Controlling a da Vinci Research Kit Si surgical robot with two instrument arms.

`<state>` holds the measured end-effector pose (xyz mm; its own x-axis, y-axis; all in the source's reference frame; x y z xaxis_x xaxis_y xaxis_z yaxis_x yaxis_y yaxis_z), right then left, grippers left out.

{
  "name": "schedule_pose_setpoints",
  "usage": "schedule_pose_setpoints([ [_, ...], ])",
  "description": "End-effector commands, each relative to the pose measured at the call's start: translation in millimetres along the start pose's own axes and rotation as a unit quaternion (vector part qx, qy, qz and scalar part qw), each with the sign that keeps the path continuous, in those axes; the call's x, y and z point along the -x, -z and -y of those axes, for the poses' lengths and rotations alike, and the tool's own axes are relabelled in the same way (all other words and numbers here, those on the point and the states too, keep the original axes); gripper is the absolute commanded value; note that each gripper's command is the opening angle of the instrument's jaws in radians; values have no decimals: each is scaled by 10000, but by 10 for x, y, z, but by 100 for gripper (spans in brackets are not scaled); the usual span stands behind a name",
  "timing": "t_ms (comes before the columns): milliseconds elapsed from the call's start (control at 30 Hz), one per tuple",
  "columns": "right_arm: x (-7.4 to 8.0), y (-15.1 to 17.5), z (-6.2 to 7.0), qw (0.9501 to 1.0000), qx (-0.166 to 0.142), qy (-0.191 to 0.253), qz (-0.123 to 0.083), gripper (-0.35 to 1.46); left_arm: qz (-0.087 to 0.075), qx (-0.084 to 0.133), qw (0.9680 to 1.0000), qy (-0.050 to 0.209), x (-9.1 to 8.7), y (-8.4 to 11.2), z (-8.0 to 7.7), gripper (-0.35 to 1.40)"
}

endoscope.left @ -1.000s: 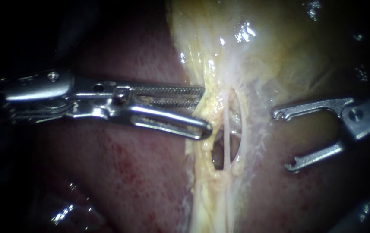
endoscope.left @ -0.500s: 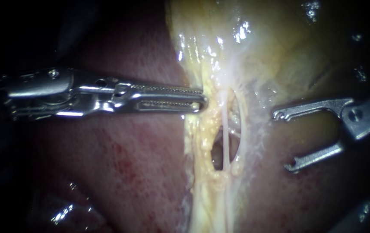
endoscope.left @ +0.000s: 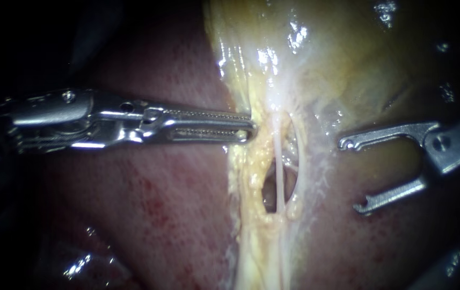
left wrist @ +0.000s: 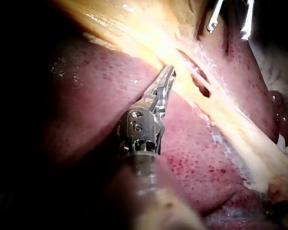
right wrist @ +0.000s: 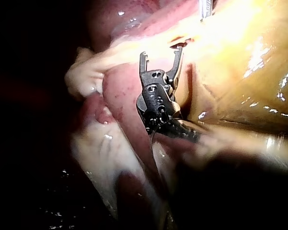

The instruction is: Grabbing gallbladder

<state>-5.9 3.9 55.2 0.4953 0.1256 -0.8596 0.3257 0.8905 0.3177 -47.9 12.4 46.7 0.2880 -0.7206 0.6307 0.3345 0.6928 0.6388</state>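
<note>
The yellowish gallbladder hangs down into a pale fatty band over the red liver. My left instrument comes in level from the left, and its toothed jaws lie together on the band's left edge just under the gallbladder. The left wrist view shows the same jaws pinching that yellow edge. My right instrument hovers over the tissue to the right, its two hooked jaws wide apart and holding nothing. A thin pale tube crosses an opening in the band between the two instruments.
More liver lies to the right of the band, under the right instrument. In the right wrist view the open jaws stand beside the gallbladder wall, with pale wet tissue folds alongside the shaft.
My left instrument's jaws went from wide open around the band's edge to closed on it. The yellow edge has shifted slightly. The right instrument has not moved.
</note>
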Motion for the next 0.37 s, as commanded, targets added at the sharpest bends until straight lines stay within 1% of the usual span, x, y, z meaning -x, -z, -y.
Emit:
schedule_pose_setpoints([
  [33,0,0,0,10000,-2,2,-1,58,0,-7,10000,-1,0,0,0,-25],
  [367,0,1,0,10000,-3,3,-1,58,-5,-22,10000,-1,0,1,0,-25],
])
